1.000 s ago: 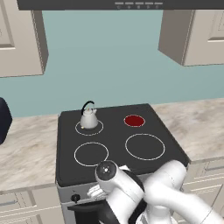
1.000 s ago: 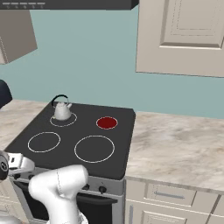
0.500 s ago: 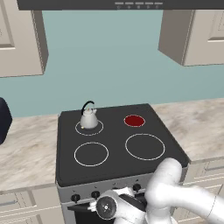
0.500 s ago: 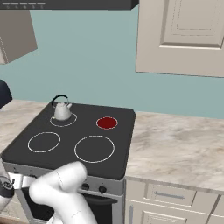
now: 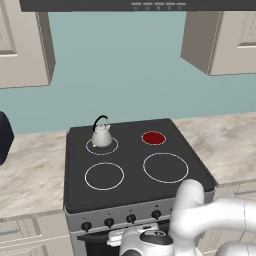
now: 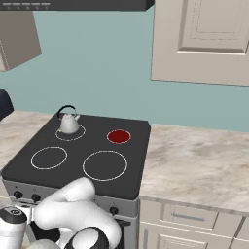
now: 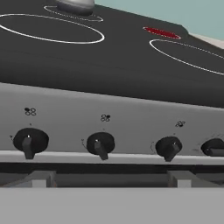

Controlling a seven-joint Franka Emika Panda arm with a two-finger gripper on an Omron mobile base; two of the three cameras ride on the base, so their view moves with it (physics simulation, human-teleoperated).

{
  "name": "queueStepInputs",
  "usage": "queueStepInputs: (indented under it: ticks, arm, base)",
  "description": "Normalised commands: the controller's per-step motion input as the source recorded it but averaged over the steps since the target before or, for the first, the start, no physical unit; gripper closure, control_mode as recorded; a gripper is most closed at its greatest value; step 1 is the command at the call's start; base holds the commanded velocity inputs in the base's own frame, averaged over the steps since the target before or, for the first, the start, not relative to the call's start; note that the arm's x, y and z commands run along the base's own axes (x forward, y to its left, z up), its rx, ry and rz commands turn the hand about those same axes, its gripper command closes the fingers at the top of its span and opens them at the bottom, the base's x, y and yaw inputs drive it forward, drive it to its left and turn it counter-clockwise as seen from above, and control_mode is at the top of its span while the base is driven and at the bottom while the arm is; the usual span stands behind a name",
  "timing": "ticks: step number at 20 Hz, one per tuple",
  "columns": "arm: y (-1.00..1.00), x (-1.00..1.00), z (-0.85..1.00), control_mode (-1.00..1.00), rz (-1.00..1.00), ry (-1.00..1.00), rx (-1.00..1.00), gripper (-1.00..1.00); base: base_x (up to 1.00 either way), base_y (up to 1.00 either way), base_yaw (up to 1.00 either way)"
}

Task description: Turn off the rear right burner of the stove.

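Hand view, nearest first: a pale horizontal bar crosses the lower part of the frame, and just above it a row of black knobs (image 7: 100, 145) sits on the grey front panel of the stove (image 7: 109, 74), four of them showing, the rightmost cut by the frame edge. Small burner marks are printed above three of them. Past the panel the black glass top runs toward the upper frame, with white rings at upper left and right, and the rear right burner (image 7: 162, 32) as a thin red sliver at upper right. The base of a silver kettle (image 7: 75, 4) pokes in at the top edge.

Left base view: the white arm bends low at the bottom right of the frame, its wrist in front of the knob row; whether the pincer is wide or narrow I cannot tell. Farther back, the red burner (image 5: 153, 138) glows right of centre, the kettle (image 5: 101, 134) on the ring to its left. Marbled counter (image 5: 30, 170) flanks the stove.
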Motion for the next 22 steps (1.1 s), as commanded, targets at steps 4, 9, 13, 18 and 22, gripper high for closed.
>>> queueStepInputs:
  ticks: [4, 9, 13, 18, 22]
  arm:
    - [0.0, 0.05, -0.02, -1.0, -0.07, -0.08, 0.0, -1.0]
    - [0.0, 0.0, 0.0, -1.0, 0.0, -0.04, -0.01, -1.0]
    - [0.0, 0.0, 0.0, -1.0, 0.0, 0.0, -0.06, -1.0]
    - [0.0, 0.02, 0.0, -1.0, 0.0, 0.0, -0.11, -1.0]
    - [0.0, 0.18, 0.0, -1.0, 0.0, 0.0, -0.17, -1.0]
  base:
    - [0.0, 0.0, 0.0]
    - [0.0, 0.0, 0.0]
    - [0.0, 0.0, 0.0]
    - [0.0, 0.0, 0.0]
    - [0.0, 0.0, 0.0]
